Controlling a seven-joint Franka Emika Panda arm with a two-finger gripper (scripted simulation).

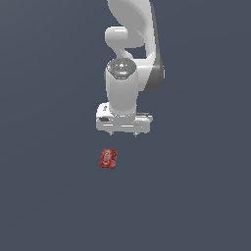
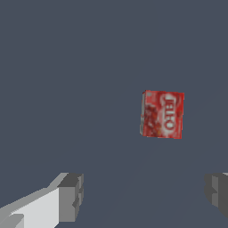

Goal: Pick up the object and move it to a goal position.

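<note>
Wrist view is showing whitish lettering on the red box [image 2: 162,114], unreadable in the exterior view [image 1: 108,159]; the end effector [image 2: 144,196] is hanging open, apart from the box

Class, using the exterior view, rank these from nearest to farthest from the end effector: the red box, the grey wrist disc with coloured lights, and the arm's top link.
Measured from the end effector:
1. Red box: just below it, slightly toward the exterior view's left.
2. Wrist disc: above it, on the arm.
3. Top link: at the picture's upper edge.
</note>
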